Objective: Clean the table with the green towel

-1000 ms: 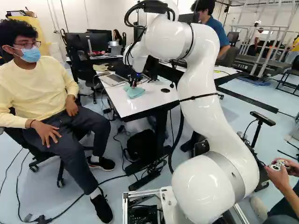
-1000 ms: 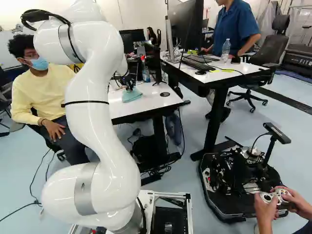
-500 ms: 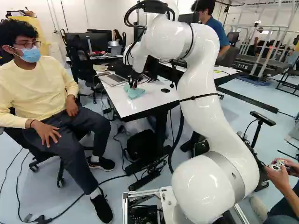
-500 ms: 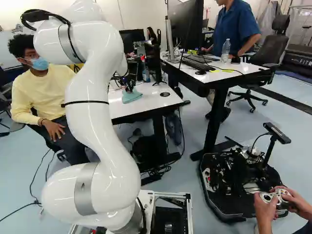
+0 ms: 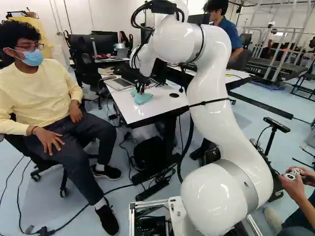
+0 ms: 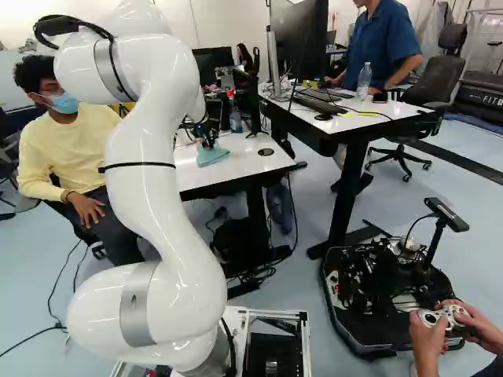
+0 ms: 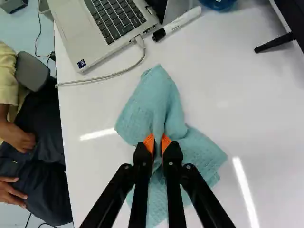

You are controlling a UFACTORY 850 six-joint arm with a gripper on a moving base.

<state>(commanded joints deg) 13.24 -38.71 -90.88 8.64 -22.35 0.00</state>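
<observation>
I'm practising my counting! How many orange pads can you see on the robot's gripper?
2. One orange pad is on the gripper's finger nearer the laptop. The other orange pad is on the opposite finger. The green towel is squeezed between them.

The towel (image 7: 202, 149) is matt, rough-textured cloth; the surface (image 7: 261, 104) under it is smooth and glossy. The laptop (image 7: 73, 33) looks like matt metal, the arm (image 5: 211, 78) smooth and glossy.

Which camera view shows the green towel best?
The wrist view: the towel lies large there, a fold pinched between the gripper's orange pads. Both base views show only a small patch of it on the table.
</observation>
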